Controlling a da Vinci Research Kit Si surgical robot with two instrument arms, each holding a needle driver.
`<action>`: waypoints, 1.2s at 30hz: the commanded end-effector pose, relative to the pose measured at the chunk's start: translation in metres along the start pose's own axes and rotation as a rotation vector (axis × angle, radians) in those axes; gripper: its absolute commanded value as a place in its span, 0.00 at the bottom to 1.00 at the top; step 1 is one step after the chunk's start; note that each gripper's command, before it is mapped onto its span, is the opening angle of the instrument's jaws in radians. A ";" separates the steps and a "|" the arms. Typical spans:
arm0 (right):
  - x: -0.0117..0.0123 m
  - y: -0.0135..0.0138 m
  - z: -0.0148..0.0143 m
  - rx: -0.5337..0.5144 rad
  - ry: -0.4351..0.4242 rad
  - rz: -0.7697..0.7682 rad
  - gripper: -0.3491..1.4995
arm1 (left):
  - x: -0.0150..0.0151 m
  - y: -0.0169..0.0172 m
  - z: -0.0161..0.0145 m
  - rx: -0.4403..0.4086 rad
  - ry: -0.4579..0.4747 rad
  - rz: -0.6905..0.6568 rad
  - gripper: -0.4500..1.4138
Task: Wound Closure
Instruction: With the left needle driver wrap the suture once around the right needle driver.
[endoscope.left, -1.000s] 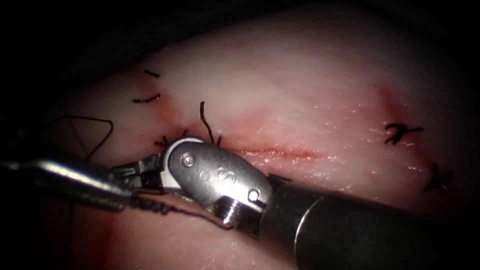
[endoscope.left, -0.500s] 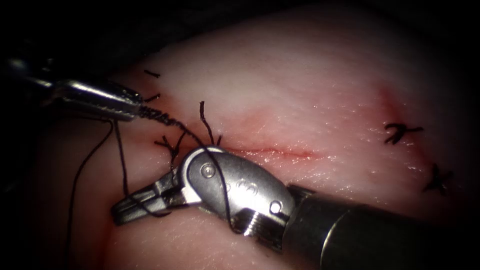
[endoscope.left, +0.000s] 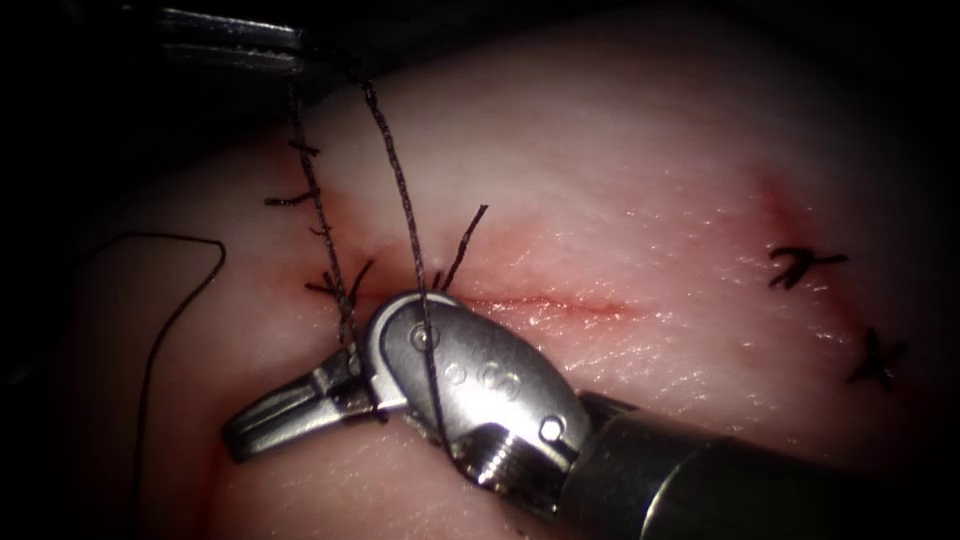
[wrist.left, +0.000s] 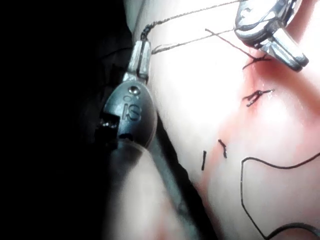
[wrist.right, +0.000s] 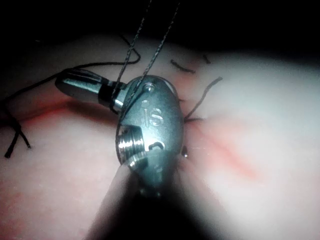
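My left tool (endoscope.left: 292, 45) sits at the upper left beyond the tissue's edge, jaws shut on the dark thread (endoscope.left: 398, 180); I see the same grip in the left wrist view (wrist.left: 142, 46). Two taut strands run down from it. One crosses the right tool's wrist (endoscope.left: 428, 345); the other passes over the stitch (endoscope.left: 338, 288) at the left end of the cut (endoscope.left: 545, 303) to the base of that tool's jaws. My right tool (endoscope.left: 240, 435) lies low on the tissue, jaws shut and pointing left, thread wound about their base (wrist.right: 114, 96). A short free tail (endoscope.left: 466, 238) stands up beside the stitch.
Two tied knots (endoscope.left: 802, 266) (endoscope.left: 876, 358) lie at the far right of the tissue. Short cut ends of thread (endoscope.left: 292, 200) rest at the upper left. A slack loop of thread (endoscope.left: 190, 262) trails down the left side. Red fluid stains the tissue by the right tool.
The left tool has risen from beside the right tool's jaws to the upper left, drawing the thread out into two taut strands. The right tool has shifted slightly down and right.
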 end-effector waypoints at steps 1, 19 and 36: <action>0.0004 0.0009 0.0006 -0.005 0.033 -0.003 0.00 | -0.0009 -0.0007 0.0005 0.004 0.039 0.010 0.00; 0.0017 0.0018 -0.0013 -0.389 0.430 0.159 0.00 | -0.0088 0.0075 0.0014 0.141 0.284 -0.075 0.00; 0.0007 0.0003 -0.0025 -0.741 0.476 0.333 0.00 | -0.0054 0.0114 0.0011 0.319 0.370 -0.079 0.00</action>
